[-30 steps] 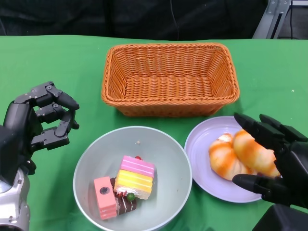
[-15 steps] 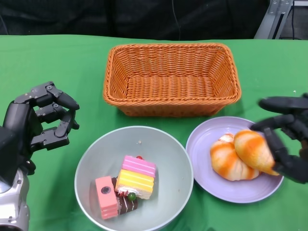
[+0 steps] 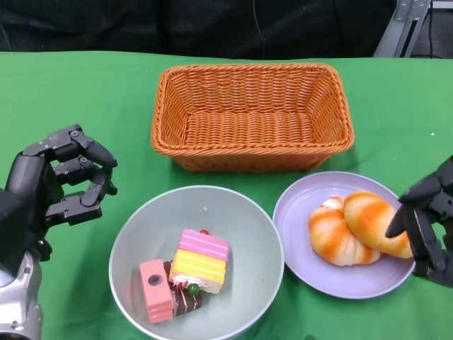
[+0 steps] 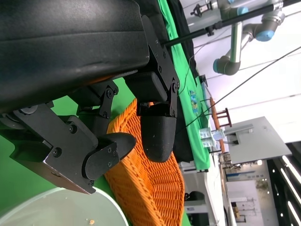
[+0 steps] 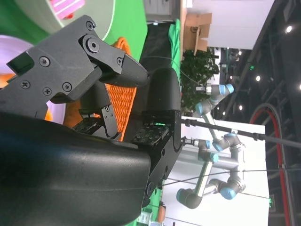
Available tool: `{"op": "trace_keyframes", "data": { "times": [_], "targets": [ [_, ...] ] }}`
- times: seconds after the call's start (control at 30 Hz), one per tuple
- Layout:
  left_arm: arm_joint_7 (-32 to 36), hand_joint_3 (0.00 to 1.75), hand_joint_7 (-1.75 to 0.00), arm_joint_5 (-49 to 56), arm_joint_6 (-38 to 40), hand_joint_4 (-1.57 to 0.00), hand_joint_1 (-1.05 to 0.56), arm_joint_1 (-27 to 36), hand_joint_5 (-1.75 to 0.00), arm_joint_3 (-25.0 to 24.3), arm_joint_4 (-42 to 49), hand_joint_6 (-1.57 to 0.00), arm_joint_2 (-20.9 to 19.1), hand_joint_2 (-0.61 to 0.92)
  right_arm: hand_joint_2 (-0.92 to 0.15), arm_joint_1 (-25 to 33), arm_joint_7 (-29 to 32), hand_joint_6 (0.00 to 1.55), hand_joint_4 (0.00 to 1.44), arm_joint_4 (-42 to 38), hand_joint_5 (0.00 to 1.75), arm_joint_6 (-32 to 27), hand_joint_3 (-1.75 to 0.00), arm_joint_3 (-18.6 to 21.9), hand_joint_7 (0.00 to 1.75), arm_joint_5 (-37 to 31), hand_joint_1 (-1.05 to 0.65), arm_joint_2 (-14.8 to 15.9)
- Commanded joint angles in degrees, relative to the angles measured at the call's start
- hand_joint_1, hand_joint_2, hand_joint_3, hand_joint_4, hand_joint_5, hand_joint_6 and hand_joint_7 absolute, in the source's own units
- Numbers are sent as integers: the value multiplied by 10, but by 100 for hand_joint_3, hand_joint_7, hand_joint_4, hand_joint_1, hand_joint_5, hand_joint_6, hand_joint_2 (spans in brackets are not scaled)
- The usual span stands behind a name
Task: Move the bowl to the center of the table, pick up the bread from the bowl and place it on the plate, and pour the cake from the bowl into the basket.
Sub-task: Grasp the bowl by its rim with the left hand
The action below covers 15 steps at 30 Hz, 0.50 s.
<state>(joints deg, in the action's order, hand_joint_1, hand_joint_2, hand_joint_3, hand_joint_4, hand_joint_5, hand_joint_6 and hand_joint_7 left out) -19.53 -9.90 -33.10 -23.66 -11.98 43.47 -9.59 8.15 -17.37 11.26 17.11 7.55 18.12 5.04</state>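
no text, label, brand or number can be read in any view. the green cloth [image 4: 194, 101] seen from the left wrist bears a small print, too tiny to read

1. The bowl [image 3: 196, 262], pale grey-green and round, sits upright on the green cloth at the near middle of the head view.
2. The cake pieces [image 3: 185, 275] lie in the bowl's lower part toward 6 o'clock: a pink-and-yellow layered slice, a pink block at its 8 o'clock, and a dark chocolate piece between them.
3. The bread [image 3: 359, 228], two orange-striped rolls touching side by side, rests on the plate.
4. The plate [image 3: 297, 212], lilac and round, lies at the bowl's 3 o'clock, just beside it.
5. The basket [image 3: 251, 115], orange wicker and rectangular, stands at the bowl's 12 o'clock.
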Motion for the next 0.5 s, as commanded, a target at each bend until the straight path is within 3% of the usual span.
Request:
{"op": "trace_keyframes", "data": {
  "times": [0.03,0.5],
  "targets": [
    [-15,103,-130,-6,-9,-80,-2,8,-149,-3,3,-86,-14,57,-44,0,-1,64,71,-24,173,31,-118,15,147,-6,-7,3],
    [-45,101,-130,-17,-19,-79,-3,15,-151,0,-15,-84,-8,58,-53,-32,4,60,67,-35,170,31,-111,15,143,0,-9,-2]
  ]
}}
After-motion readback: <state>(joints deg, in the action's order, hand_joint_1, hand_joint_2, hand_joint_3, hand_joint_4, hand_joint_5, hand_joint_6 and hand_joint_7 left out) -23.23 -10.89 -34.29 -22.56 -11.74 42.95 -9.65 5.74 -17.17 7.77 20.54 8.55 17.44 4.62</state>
